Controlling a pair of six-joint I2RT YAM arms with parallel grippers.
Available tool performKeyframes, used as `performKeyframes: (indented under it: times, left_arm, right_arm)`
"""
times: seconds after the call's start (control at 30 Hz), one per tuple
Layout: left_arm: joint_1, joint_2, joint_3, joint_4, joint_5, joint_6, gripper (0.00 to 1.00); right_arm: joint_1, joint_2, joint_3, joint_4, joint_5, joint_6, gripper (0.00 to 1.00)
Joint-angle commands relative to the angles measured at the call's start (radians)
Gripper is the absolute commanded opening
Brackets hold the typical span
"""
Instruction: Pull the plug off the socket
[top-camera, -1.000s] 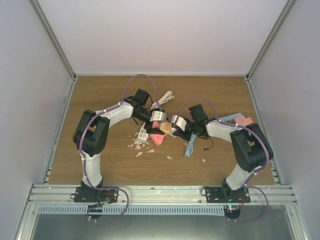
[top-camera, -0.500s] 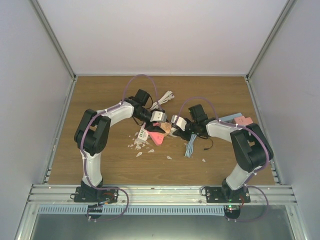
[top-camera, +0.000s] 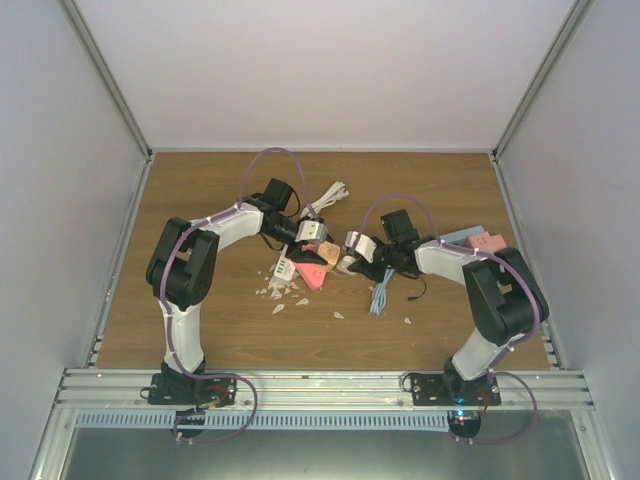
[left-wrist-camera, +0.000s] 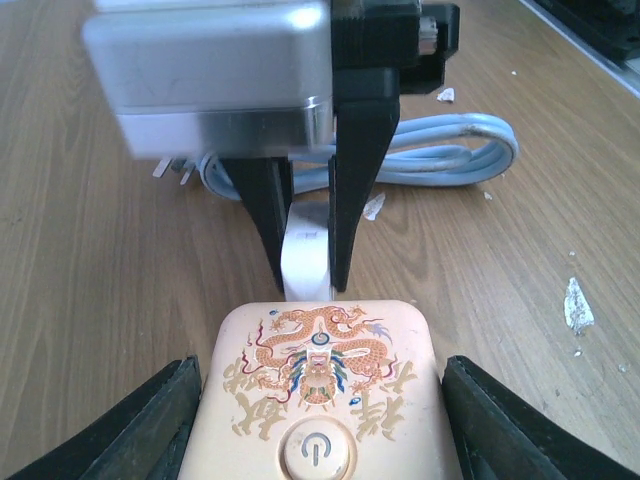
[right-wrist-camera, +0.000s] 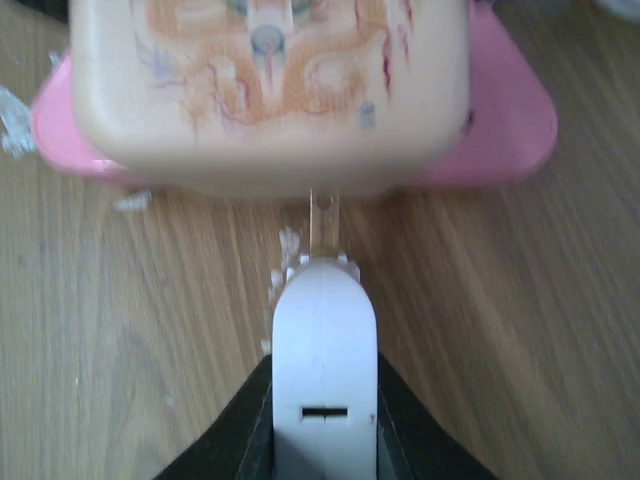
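**A tighter hold than a second before**

The left pincer had narrowed onto the peach, dragon-printed square plastic socket. The right pincer gripped the white plastic plug just beside the socket, one metal prong showing between. The brown wooden bench lay beneath the socket, with pale walls around.

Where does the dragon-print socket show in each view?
Top external: dragon-print socket mid-table, near the picture's centre.
Left wrist: bottom centre, power button nearest the camera.
Right wrist: top edge, blurred.
Shared landmark: white plug next to it in both wrist views; unclear from above.
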Motion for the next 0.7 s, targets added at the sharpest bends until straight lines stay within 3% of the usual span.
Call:
performKeyframes:
  times: [0.0,0.13,0.23,0.53,0.67]
  left_arm:
    - [0.04,-0.028,-0.02,0.004,-0.013,0.018,0.2]
    - [0.041,-0.025,-0.017,0.005,-0.017,0.02,0.2]
    - [0.041,-0.024,-0.019,0.004,-0.01,0.018,0.28]
    - [0.042,-0.081,-0.03,0.056,0.009,-0.092,0.69]
    - [0.043,-0.144,-0.052,0.078,0.023,-0.133,0.96]
  right_arm:
    - [-0.042,-0.022,-0.043,-0.12,0.067,-0.024,0.01]
    - [-0.052,-0.037,-0.056,-0.135,0.078,-0.028,0.01]
    - [-0.056,-0.064,-0.063,-0.139,0.07,-0.026,0.01]
    - [-0.059,-0.218,-0.03,-0.183,-0.046,0.023,0.01]
    - [-0.06,-0.306,-0.01,-0.2,-0.1,0.047,0.02]
